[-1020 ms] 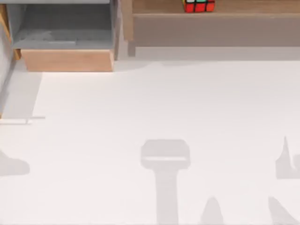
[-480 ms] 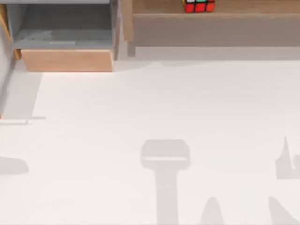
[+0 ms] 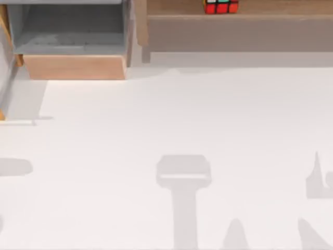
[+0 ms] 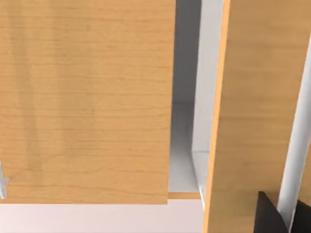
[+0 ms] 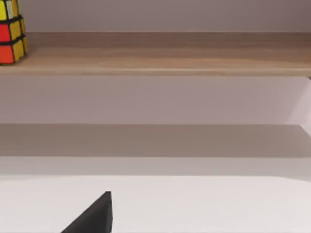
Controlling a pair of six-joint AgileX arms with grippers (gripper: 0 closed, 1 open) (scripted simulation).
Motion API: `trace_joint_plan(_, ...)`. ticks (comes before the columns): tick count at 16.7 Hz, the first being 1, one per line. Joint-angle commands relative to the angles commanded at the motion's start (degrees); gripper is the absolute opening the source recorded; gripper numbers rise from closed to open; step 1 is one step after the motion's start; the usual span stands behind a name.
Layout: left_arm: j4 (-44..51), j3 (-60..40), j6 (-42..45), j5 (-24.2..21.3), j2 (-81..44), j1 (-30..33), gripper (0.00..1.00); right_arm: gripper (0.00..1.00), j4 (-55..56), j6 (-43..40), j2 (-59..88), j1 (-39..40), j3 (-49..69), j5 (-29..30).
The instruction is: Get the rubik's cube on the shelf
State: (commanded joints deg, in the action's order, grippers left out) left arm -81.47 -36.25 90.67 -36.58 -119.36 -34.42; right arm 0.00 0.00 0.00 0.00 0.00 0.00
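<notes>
The rubik's cube (image 3: 221, 6) rests on the shelf (image 3: 276, 7), a light-brown ledge at the back right of the table with a grey-brown panel beneath. In the right wrist view the cube (image 5: 10, 34) shows red and yellow stickers and sits at one end of the shelf (image 5: 170, 56). A dark part of my right gripper (image 5: 92, 218) hangs over the white table, well apart from the ledge. A dark part of my left gripper (image 4: 272, 216) sits close to upright wooden panels (image 4: 87, 97).
A grey-lined box with a wooden front (image 3: 75, 67) stands open at the back left. A narrow gap (image 4: 184, 121) runs between the two wooden panels in the left wrist view. Arm shadows lie on the white table (image 3: 166, 120) near its front.
The shadow at the table's left edge and the thin pale bar there have shifted toward the back. The cube stays put on the shelf.
</notes>
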Motion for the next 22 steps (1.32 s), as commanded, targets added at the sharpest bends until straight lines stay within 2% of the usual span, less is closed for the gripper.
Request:
trace_joint_plan(4, 3.38, -5.75, -0.08, 3.24, -2.29, 3.46, 0.00, 1.00, 0.00, 0.00, 0.00, 0.00, 0.00, 0.00)
trace_joint_plan(9, 4.26, -6.48, 0.45, 3.66, -3.16, 3.33, 0.00, 1.00, 0.00, 0.00, 0.00, 0.00, 0.00, 0.00)
trace_joint_plan(15, 10.28, -18.49, -0.06, 7.66, -8.16, 7.62, 0.00, 1.00, 0.00, 0.00, 0.00, 0.00, 0.00, 0.00)
trace_joint_plan(22, 11.86, -20.45, -0.40, 8.47, -9.23, 8.00, 0.00, 1.00, 0.00, 0.00, 0.00, 0.00, 0.00, 0.00)
